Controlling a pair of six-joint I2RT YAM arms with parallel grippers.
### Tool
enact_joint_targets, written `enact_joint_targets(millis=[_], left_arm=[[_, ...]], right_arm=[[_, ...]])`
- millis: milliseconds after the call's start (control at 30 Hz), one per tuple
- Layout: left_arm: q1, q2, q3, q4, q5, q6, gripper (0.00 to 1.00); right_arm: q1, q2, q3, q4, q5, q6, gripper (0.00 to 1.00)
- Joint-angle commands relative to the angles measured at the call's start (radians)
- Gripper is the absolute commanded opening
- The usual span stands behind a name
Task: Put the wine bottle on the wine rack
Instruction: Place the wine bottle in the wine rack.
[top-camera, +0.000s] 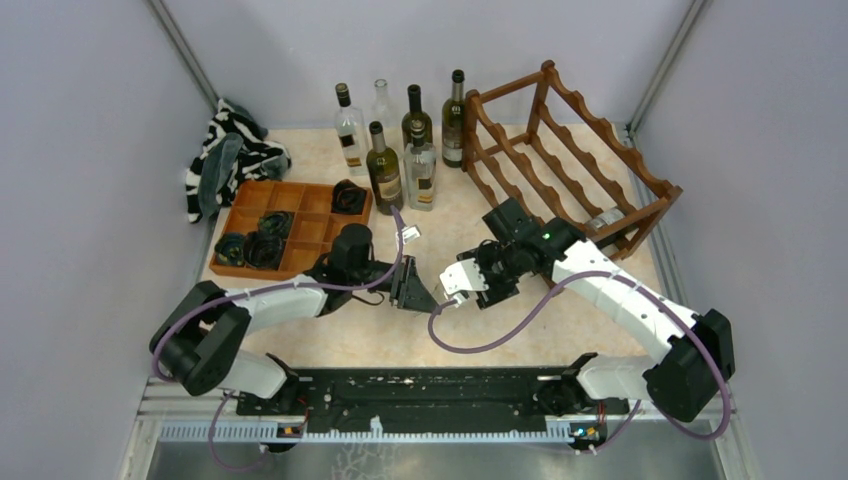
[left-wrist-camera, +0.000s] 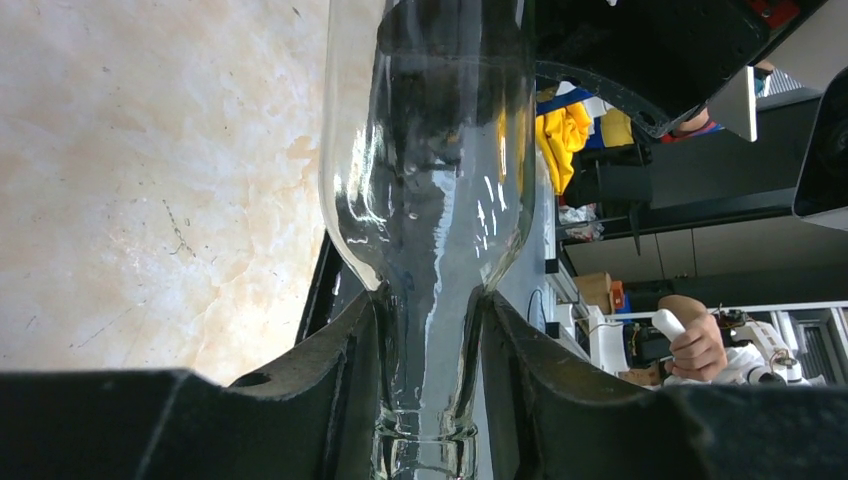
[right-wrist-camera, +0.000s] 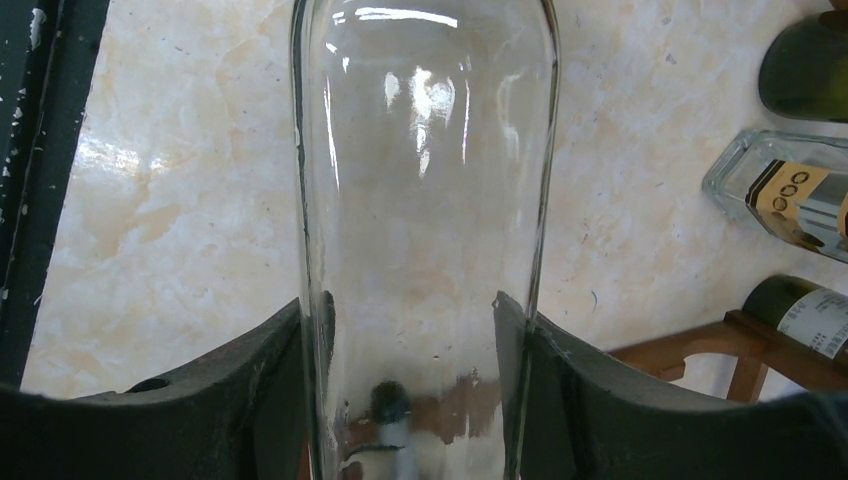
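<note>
A clear, empty glass wine bottle (right-wrist-camera: 425, 150) hangs level above the table between my two arms. My left gripper (left-wrist-camera: 430, 300) is shut on its thin neck just under the shoulder, and the lip shows between the fingers (left-wrist-camera: 330, 370). My right gripper (right-wrist-camera: 412, 310) is shut on its wide body. From above, the left gripper (top-camera: 412, 290) and the right gripper (top-camera: 460, 282) face each other at mid-table, and the glass between them hardly shows. The dark reddish-brown wine rack (top-camera: 570, 160) stands at the back right, behind the right arm.
A bottle (top-camera: 605, 222) lies in the rack's lowest tier. Several upright bottles (top-camera: 385, 165) stand left of the rack. An orange-brown compartment tray (top-camera: 290, 225) holds dark rolled items, with a striped cloth (top-camera: 225, 155) behind it. Side walls close in both flanks.
</note>
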Motion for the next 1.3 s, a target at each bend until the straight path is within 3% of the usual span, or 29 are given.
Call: enact_joint_targets(millis=[0,33,100,267,467,1000,1267], left_arm=[[-0.004,0.014,0.023,0.01,0.029,0.019,0.08],[-0.004,0.014,0.019,0.025,0.033,0.014,0.0],[-0.004,0.005,0.0,0.075,0.041,-0.005,0.0],[-0.006,-0.006,-0.045,0.196,0.045,-0.07,0.0],[-0.005,0.02,-0.104,0.367,0.038,-0.168,0.0],[0.0,0.077,-0.186,0.582,-0.015,-0.295,0.0],[0.0,0.125,-0.227,0.729,-0.073,-0.376,0.0]], right_arm=[[0.016,-0.024,0.035,0.038,-0.038,0.0,0.0],[0.016,-0.024,0.034,0.039,-0.038,0.004,0.01],[0.015,-0.028,0.033,0.045,-0.037,0.015,0.15],[0.016,-0.049,0.015,0.064,-0.046,0.055,0.7],[0.014,-0.058,0.001,0.064,-0.057,0.069,0.98],[0.013,-0.068,0.071,-0.032,-0.176,0.067,0.99],[-0.075,-0.072,0.146,-0.069,-0.339,0.097,0.98]])
